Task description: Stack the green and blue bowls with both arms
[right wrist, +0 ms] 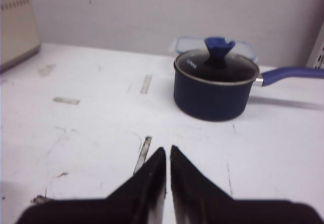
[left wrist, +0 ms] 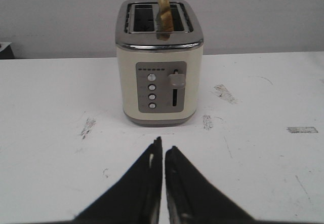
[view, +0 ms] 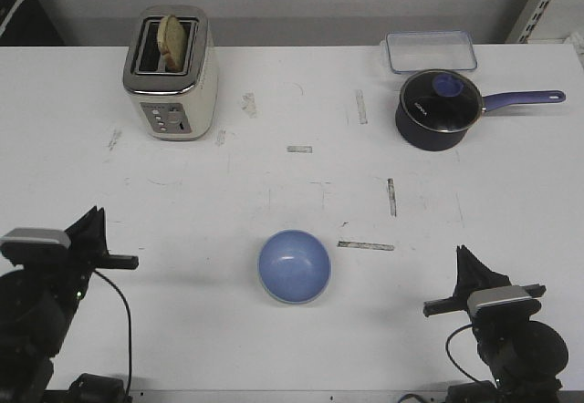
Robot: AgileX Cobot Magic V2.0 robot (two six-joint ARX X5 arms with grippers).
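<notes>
The periwinkle blue bowl (view: pixel 294 266) sits upright on the white table (view: pixel 274 193), front centre, between the two arms. A thin pale edge shows along its near rim; I cannot tell whether that belongs to the green bowl, which shows nowhere on its own. My left gripper (view: pixel 93 214) is moving at the front left, shut and empty, well left of the bowl. In the left wrist view it (left wrist: pixel 163 148) points at the toaster. My right gripper (view: pixel 461 253) rests at the front right, shut and empty. In the right wrist view it (right wrist: pixel 167 149) points towards the saucepan. Neither wrist view shows a bowl.
A cream toaster (view: pixel 171 73) with a slice of bread in it stands at the back left (left wrist: pixel 159 62). A dark lidded saucepan (view: pixel 439 108) with a purple handle stands at the back right (right wrist: pixel 215 84). A clear lidded box (view: pixel 431 51) lies behind it.
</notes>
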